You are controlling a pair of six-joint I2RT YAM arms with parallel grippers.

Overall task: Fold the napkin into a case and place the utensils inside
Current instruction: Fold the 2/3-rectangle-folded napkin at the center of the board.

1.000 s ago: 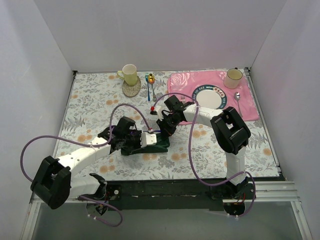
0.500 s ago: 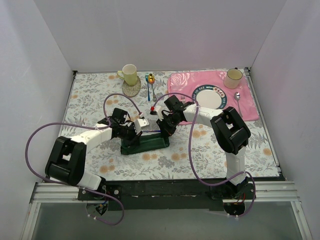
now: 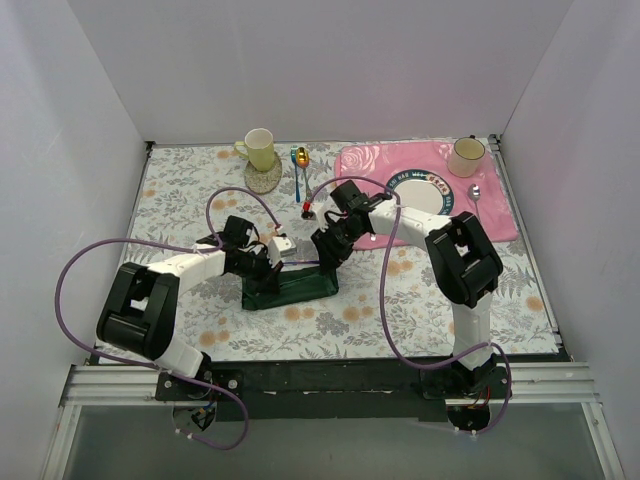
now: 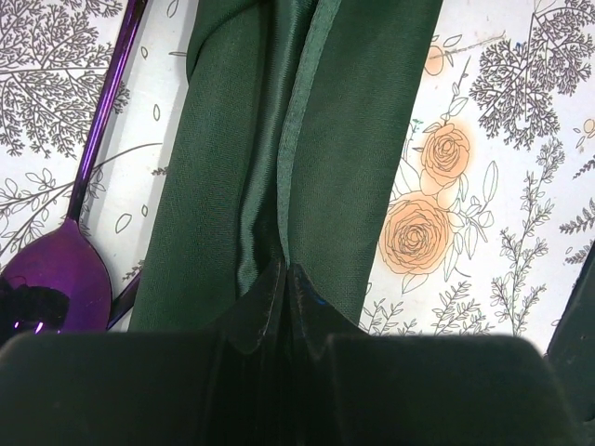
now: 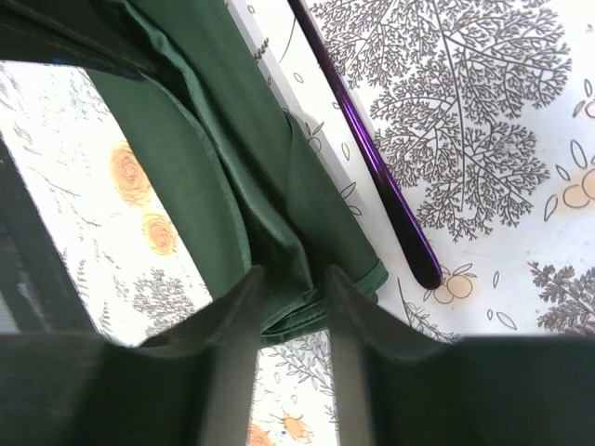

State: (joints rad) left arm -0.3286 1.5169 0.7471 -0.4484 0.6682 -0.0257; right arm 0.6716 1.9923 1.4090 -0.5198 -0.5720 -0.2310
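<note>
The dark green napkin lies folded into a long narrow strip mid-table. My left gripper is shut, pinching a raised seam at the strip's left end. My right gripper stands open, one finger on either side of the napkin's right end without squeezing it. A purple spoon lies on the tablecloth just beyond the strip's far edge. A second thin purple handle shows beside the bowl. One purple handle tip also appears in the right wrist view.
A yellow cup on a coaster and blue and gold spoons sit at the back. The pink placemat at back right carries a plate, a mug and a silver spoon.
My left arm came down a little at the strip's left end, still shut. My right gripper's jaws have parted and let go of the napkin's right end.
</note>
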